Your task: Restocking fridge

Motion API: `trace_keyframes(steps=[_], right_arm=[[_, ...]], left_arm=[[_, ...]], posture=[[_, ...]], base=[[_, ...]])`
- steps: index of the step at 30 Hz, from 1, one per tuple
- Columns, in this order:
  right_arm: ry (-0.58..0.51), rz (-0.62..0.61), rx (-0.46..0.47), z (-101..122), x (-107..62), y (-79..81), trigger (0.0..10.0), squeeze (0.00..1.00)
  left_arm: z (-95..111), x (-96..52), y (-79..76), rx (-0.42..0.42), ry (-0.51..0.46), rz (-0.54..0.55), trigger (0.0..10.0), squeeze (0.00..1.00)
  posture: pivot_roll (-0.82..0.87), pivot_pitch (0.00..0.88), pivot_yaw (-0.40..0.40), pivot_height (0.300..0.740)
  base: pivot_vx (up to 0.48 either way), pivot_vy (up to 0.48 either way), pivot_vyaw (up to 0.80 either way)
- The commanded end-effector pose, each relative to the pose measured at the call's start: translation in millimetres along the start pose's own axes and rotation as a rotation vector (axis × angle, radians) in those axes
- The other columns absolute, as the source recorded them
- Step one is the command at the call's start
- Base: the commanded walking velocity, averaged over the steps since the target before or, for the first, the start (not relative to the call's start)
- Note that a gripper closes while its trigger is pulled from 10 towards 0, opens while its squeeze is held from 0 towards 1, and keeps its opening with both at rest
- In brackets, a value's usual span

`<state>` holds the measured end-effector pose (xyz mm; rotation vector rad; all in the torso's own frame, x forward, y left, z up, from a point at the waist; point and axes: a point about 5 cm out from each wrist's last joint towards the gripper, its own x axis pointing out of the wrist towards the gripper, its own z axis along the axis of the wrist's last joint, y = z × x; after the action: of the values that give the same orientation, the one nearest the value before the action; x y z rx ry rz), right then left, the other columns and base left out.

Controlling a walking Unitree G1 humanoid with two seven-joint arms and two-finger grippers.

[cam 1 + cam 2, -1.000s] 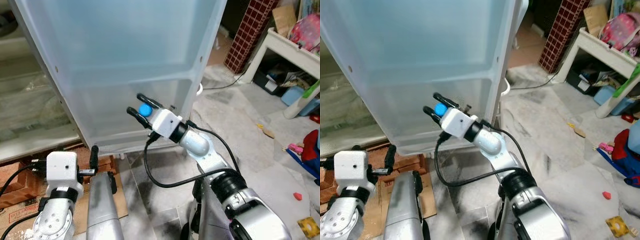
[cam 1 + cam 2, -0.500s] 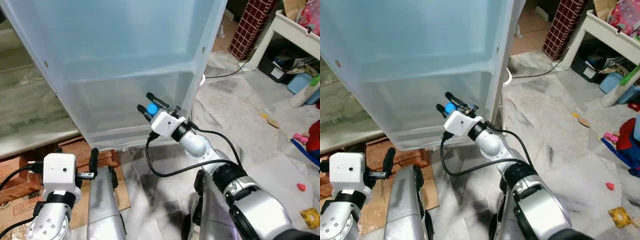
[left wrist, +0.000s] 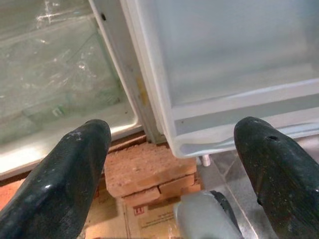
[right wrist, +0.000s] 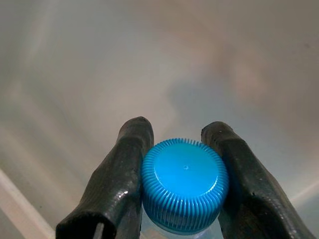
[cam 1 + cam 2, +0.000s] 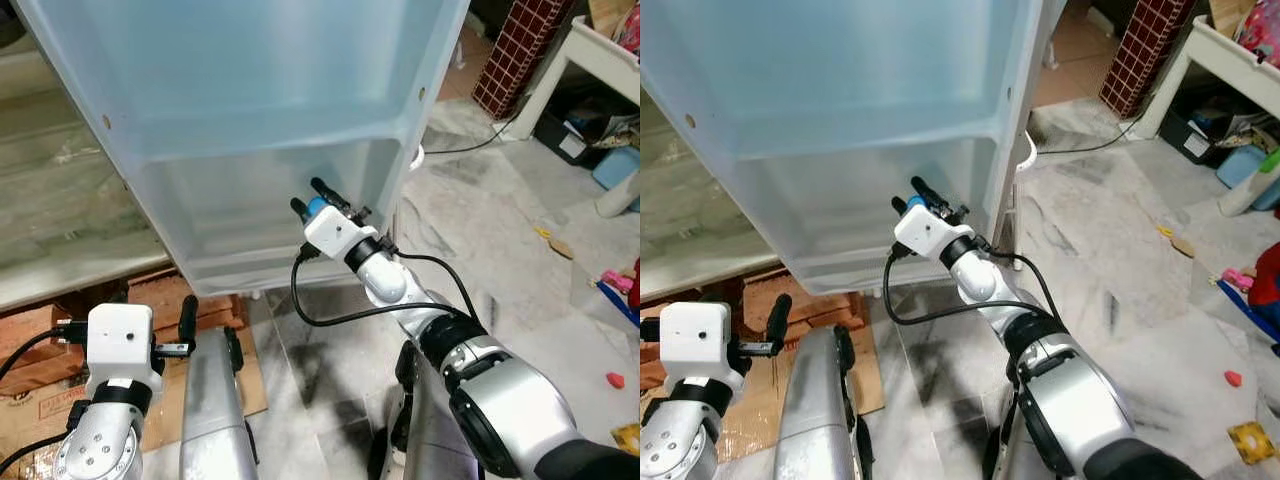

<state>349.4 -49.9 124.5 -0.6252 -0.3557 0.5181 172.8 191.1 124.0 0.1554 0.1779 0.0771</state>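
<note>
Your bottle point(image 4: 184, 185), seen by its ribbed blue cap point(image 5: 316, 206), sits pinched between the two black fingers point(image 4: 117, 184) of your right gripper point(image 5: 313, 200), which reaches up against the lower bin of the open fridge door point(image 5: 250, 120). Your left gripper point(image 3: 174, 174) hangs low with its fingers spread wide, above a stack of bricks point(image 3: 149, 174) and cardboard point(image 5: 40, 420) beneath the door's bottom edge. Off to your right, marble floor point(image 5: 500, 250) runs toward a white table point(image 5: 590, 70) with clutter under it.
</note>
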Motion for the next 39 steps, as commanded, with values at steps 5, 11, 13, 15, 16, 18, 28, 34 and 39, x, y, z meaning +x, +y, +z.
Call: trace_keyframes(steps=[5, 11, 13, 15, 16, 18, 28, 34, 39], right_arm=[[0.155, -0.140, 0.025, -21, -3.5, -28.8, 10.0, 1.00], [0.155, -0.179, 0.023, -18, 0.5, -35.3, 10.0, 1.00], [0.152, -0.200, 0.013, -17, 1.6, -39.4, 10.0, 1.00], [0.144, -0.204, 0.014, -15, 2.5, -41.5, 10.0, 1.00], [0.136, -0.208, 0.017, -14, 2.9, -42.6, 10.0, 1.00], [0.114, -0.209, 0.026, -12, 3.2, -44.2, 10.0, 1.00], [-0.045, -0.197, 0.132, -7, -13.7, -52.9, 10.0, 1.00], [-0.059, -0.167, 0.292, -13, -44.0, -40.6, 10.0, 1.00], [-0.004, -0.095, 0.474, -17, -78.5, -23.1, 10.0, 0.78]], left_arm=[[1, -0.3, 2.0, 0.001, 0.007, 0.006, 10.0, 0.00], [1, 2.6, 2.3, 0.000, 0.008, 0.007, 10.0, 0.00], [1, 4.5, 2.3, -0.001, 0.007, 0.007, 10.0, 0.00], [1, 6.2, 2.2, -0.001, 0.005, 0.006, 10.0, 0.00], [2, 7.0, 2.1, -0.001, 0.002, 0.005, 10.0, 0.00], [2, 9.1, 1.9, -0.001, 0.000, 0.005, 10.0, 0.00], [0, 27.5, -5.3, -0.016, -0.007, 0.027, 10.0, 0.00], [-4, 43.7, -11.3, -0.030, 0.010, 0.060, 10.0, 0.00], [-4, 51.3, -14.6, -0.055, 0.004, 0.065, 10.0, 0.00]], posture=[[0.26, 0.179, -0.031, 0.480], [0.26, 0.173, -0.027, 0.480], [0.26, 0.168, -0.026, 0.480], [0.25, 0.165, -0.025, 0.480], [0.25, 0.161, -0.024, 0.480], [0.25, 0.154, -0.025, 0.480], [0.18, 0.077, -0.029, 0.480], [0.14, 0.021, -0.032, 0.480], [0.10, 0.000, -0.024, 0.480]], base=[[0.000, 0.000, 0.00], [0.000, 0.000, 0.00], [0.000, 0.000, 0.00], [0.000, 0.000, 0.00], [0.000, 0.000, 0.00], [0.000, 0.000, 0.00], [0.000, 0.000, 0.00], [0.000, 0.000, 0.00], [0.000, 0.000, 0.00]])
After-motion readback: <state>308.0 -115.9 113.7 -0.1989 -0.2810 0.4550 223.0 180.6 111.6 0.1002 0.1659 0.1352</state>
